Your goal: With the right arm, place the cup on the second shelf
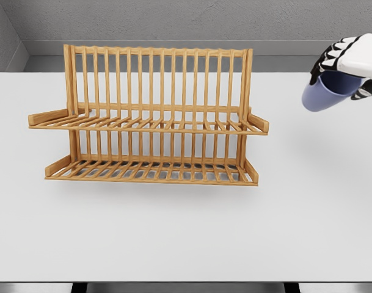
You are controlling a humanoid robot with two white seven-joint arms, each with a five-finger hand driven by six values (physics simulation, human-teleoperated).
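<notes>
A light blue cup [323,94] hangs tilted in the air at the upper right, above the white table [186,238]. My right hand [347,64] grips it from above, white with black finger segments, and it enters from the right edge. To the cup's left stands a wooden two-tier dish rack [152,119]. Its upper shelf [149,125] and lower shelf [152,172] both hold nothing. The cup sits right of the rack's right end, a little above the upper shelf's level. My left arm is out of view.
A grey wall runs behind the table. The table's front edge lies near the bottom of the picture.
</notes>
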